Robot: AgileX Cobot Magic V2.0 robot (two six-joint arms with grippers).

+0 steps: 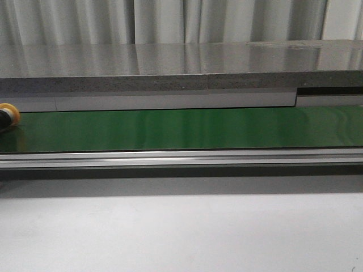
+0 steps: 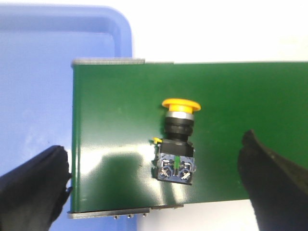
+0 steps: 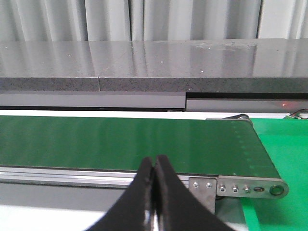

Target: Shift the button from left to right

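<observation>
Green belt (image 1: 187,129) stretching across the whole width, glossy with pale reflections. Silver rail (image 1: 181,158) along its near edge, grey ledge (image 1: 170,71) and curtains (image 1: 170,21) behind. At the far left edge, button (image 1: 9,115) partly cut off, yellow cap showing, resting on the belt. Pale tabletop (image 1: 181,232) in front.

A green conveyor belt (image 1: 187,129) runs across the desk (image 1: 181,232); a blue tray (image 2: 57,72) sits past its left end.
</observation>
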